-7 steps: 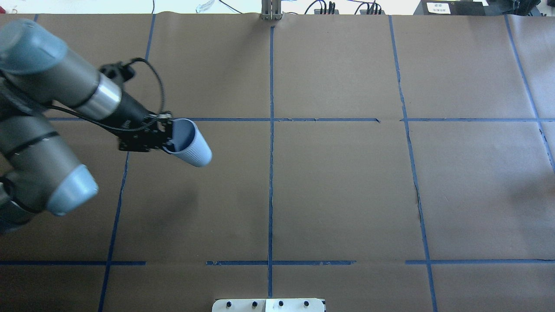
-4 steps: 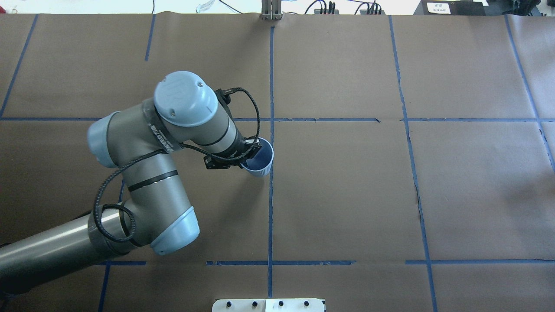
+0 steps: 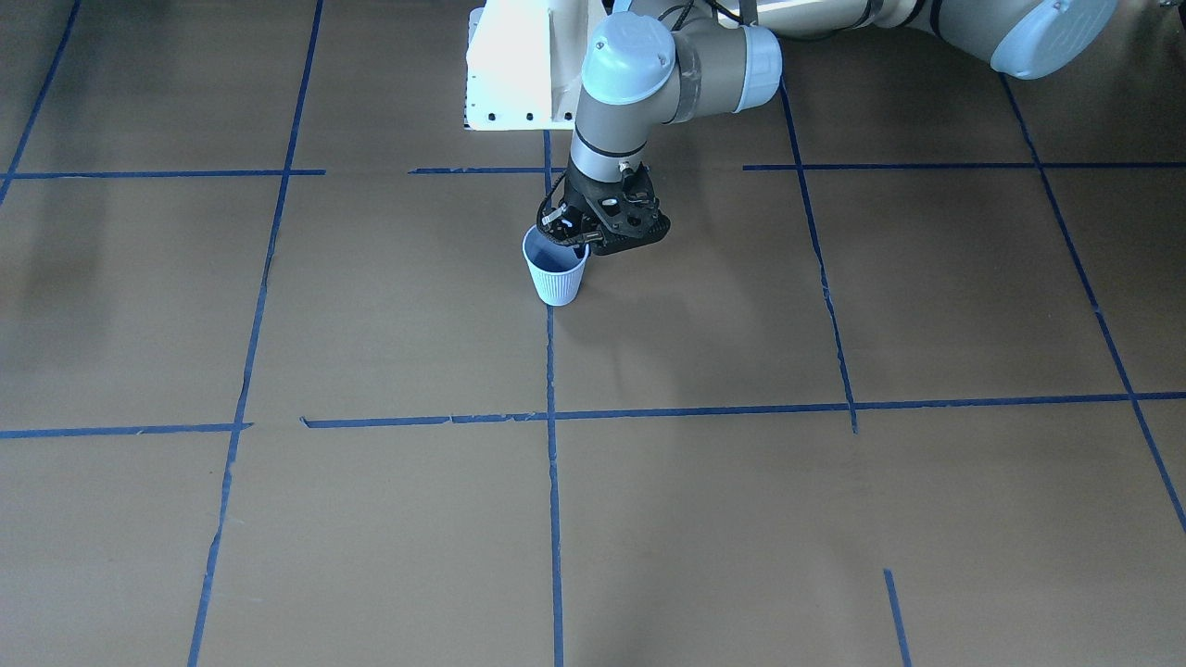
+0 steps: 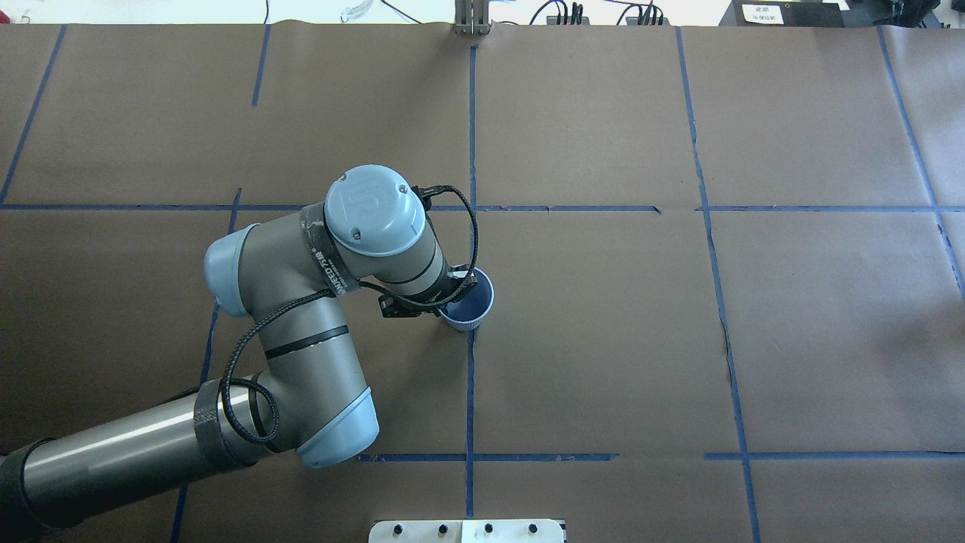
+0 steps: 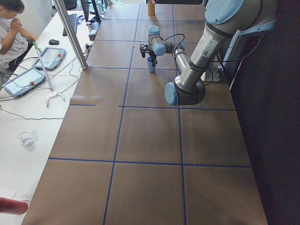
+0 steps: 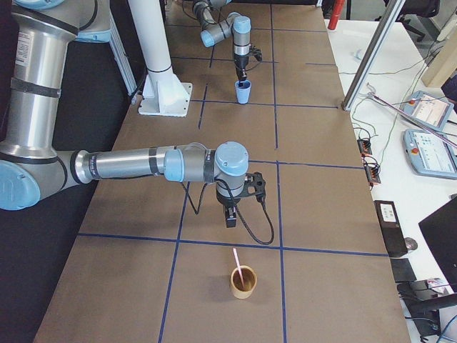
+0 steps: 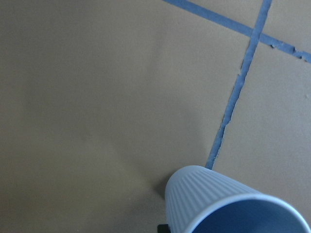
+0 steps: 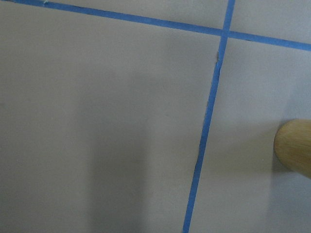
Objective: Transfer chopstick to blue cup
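Note:
The blue cup stands upright on the table's centre tape line, also seen in the front view as the blue cup and in the left wrist view. My left gripper is shut on the cup's rim, one finger inside and one outside. The pinkish chopstick stands in a tan wooden cup at the table's right end. My right gripper hangs just beyond that cup, pointing down; I cannot tell whether it is open or shut. The wooden cup's edge shows in the right wrist view.
Blue tape lines grid the brown paper table. The white robot base stands at the robot's side. A side bench holds tablets, cables and a paper cup, with a person sitting there. A metal post rises by the table.
My left arm has swung the blue cup from the left part of the table to the centre line, turning it from tilted to upright and lowering it.

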Controlling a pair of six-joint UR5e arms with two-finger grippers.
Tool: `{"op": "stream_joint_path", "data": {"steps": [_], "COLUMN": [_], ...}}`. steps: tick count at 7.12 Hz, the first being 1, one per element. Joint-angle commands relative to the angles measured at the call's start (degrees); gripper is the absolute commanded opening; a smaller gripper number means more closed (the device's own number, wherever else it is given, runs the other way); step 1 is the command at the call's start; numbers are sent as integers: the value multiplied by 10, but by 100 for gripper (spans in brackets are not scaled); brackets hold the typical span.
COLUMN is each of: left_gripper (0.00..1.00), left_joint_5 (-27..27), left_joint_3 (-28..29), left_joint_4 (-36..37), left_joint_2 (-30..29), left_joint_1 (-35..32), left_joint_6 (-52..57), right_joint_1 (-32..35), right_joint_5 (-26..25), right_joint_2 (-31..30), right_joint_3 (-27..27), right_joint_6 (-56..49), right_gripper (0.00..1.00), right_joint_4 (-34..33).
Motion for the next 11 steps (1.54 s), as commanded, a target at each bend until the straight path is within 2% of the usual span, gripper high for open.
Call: {"op": "stream_joint_path", "data": {"steps": [1,3,4,5,6,8,9,11], "left_gripper": [100,100,100,100,100,100,100,100], "left_joint_5": [24,30,31,36,41,42,41,42], "left_joint_3": [-11,-32,-38,-39,-42,-45,-47,-49], "left_joint_4": [1,2,2,2,2,2,2,1], "left_joint_2": [-2,3,4,5,5,12,18,22], "left_joint_1": [3,2,0,0,-1,0,0,2], "left_joint_6": [2,1,1,1,-1,-2,-2,-3], "right_joint_1": [0,15,35,59,95,97,98,97], "right_joint_5": [-1,-12,-65,-78,-77,-48,-35,-5], "right_joint_2": [0,-1,9,29,40,85,100,106], "right_joint_3": [-2,-3,-19,-37,-71,-150,-195,-204], "right_joint_6": [7,42,109,118,124,249,251,272], "right_gripper": [100,100,91,93,93,94,94,94], "right_joint_4": [0,0,1,-1,-1,-1,0,-1]}}
